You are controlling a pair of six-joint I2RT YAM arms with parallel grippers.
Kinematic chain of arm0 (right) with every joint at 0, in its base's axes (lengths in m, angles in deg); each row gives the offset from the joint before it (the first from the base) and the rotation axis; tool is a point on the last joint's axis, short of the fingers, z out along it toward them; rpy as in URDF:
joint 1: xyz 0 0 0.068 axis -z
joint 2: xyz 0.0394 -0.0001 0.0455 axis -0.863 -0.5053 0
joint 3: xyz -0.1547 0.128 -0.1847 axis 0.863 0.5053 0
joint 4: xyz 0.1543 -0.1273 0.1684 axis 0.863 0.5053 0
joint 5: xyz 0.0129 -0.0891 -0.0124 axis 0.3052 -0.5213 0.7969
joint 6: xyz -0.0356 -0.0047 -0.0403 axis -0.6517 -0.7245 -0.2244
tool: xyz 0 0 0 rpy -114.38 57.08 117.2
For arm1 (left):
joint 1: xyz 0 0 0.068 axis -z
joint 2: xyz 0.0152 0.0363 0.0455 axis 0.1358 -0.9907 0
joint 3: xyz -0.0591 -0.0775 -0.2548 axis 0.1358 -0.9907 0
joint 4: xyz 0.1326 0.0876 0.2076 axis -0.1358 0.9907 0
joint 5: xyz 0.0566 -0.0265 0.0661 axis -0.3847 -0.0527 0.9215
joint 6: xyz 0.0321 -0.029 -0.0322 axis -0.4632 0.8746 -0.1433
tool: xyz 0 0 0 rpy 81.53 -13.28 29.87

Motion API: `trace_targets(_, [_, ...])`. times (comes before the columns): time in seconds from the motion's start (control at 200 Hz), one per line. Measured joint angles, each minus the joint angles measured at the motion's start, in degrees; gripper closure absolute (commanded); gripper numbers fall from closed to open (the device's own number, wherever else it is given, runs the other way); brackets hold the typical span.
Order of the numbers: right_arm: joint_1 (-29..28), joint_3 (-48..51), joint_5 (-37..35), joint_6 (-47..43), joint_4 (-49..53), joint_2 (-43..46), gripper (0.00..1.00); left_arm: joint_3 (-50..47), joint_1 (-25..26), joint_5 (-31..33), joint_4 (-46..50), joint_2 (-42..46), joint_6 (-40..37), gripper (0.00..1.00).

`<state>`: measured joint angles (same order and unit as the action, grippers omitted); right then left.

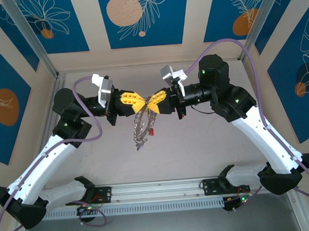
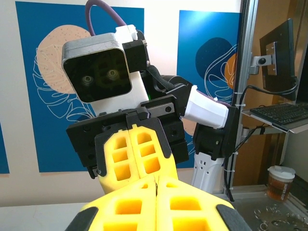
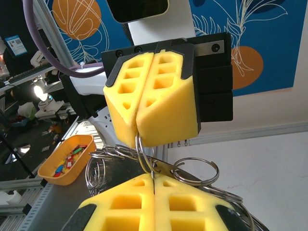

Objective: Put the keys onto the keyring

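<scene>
Item: keyring [image 1: 140, 127], held in mid-air between my two pincers, above the middle of the desk [image 1: 198, 154].

Detail: my left pincer [image 1: 142, 104] and right pincer [image 1: 150, 104] meet tip to tip, both raised well off the desk. The yellow fingers [image 3: 171, 103] of the left are pressed together, with a wire loop of the keyring running up into their seam. My right fingers [image 3: 120, 207] are likewise pressed together, pinching a flat part of the same ring. The keyring hangs below the joined tips, clear of the desk, as a bunch of silver loops. One red-headed key [image 1: 151, 131] shows at its right side. An orange bowl [image 3: 50, 174] of small coloured pieces, too small to identify, sits in the right wrist view.
</scene>
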<state>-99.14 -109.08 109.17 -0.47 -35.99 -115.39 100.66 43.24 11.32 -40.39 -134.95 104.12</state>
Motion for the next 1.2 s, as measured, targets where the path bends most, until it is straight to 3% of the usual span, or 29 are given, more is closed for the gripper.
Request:
trace_targets(0.36, [0.2,-0.2,0.1,0.4,0.1,0.6,0.99,0.1,-0.2,-0.7,1.3,0.4,-0.1,1.0])
trace_targets(1.201, [0.2,-0.3,5.8,3.6,-4.1,-1.6,1.0,0.2,-0.5,-3.0,-11.4,-1.9,9.1,1.0])
